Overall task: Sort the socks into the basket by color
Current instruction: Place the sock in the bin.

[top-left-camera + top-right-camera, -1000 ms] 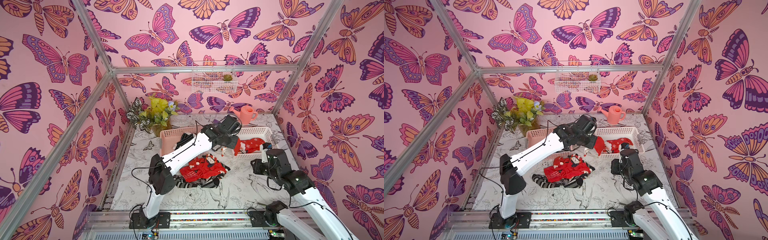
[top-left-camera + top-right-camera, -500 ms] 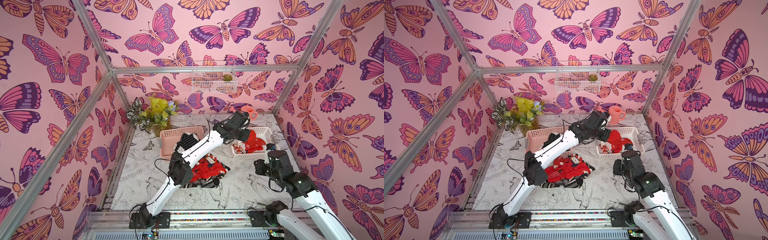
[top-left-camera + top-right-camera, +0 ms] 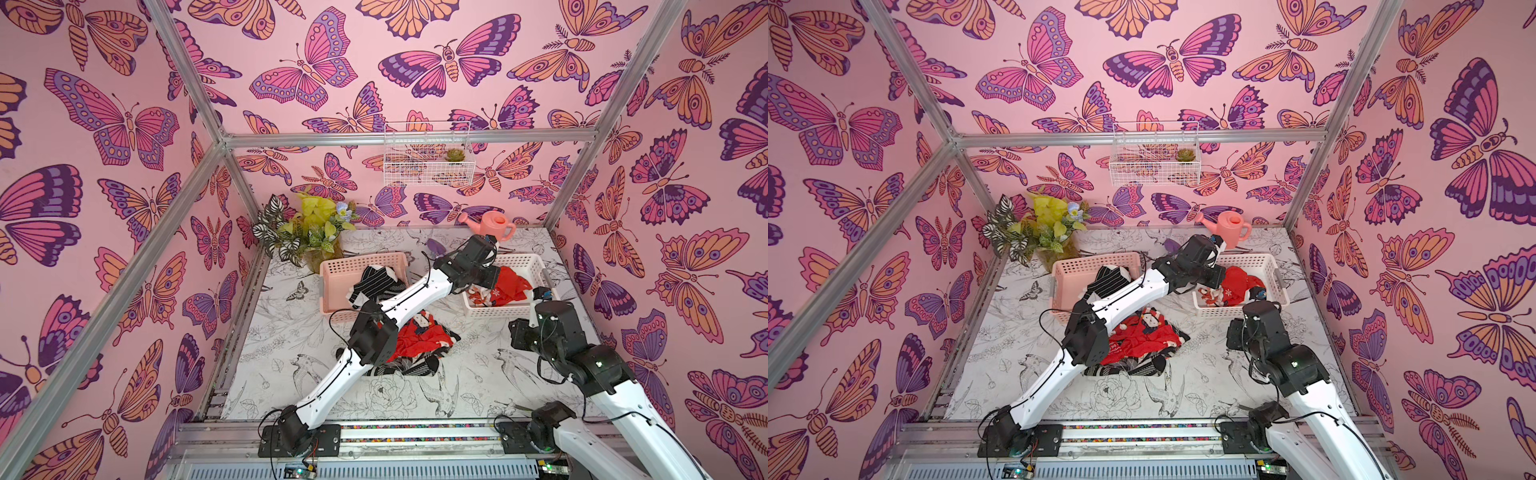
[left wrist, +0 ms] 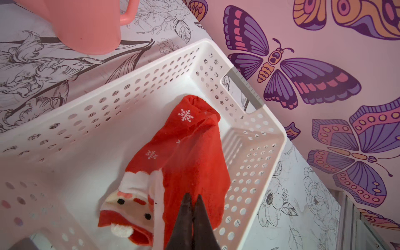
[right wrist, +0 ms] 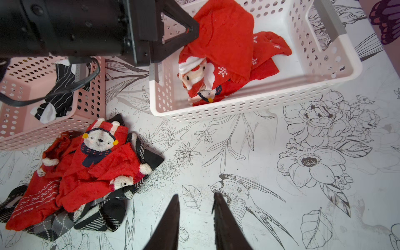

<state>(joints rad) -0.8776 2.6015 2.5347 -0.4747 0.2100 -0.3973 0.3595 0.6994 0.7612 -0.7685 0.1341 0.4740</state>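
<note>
Clamps the left gripper (image 4: pixel 192 198) tight on a red sock (image 4: pixel 194 155), cloth trailing ahead of the tips into the white basket (image 4: pixel 129 86). Only from the right wrist: that sock hanging off the tips above more red socks (image 5: pixel 216 86) lying below. Hangs the right gripper (image 5: pixel 195 207) part-open and empty above the table (image 5: pixel 281 194), unsorted sock pile (image 5: pixel 86 173) ahead and to one side, striped sock (image 5: pixel 62 86) in the pink basket (image 5: pixel 91 91) beyond it.

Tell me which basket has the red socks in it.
The white basket, nearer the pink watering can; red socks lie in it. The pink basket holds black-and-white striped socks.
</note>
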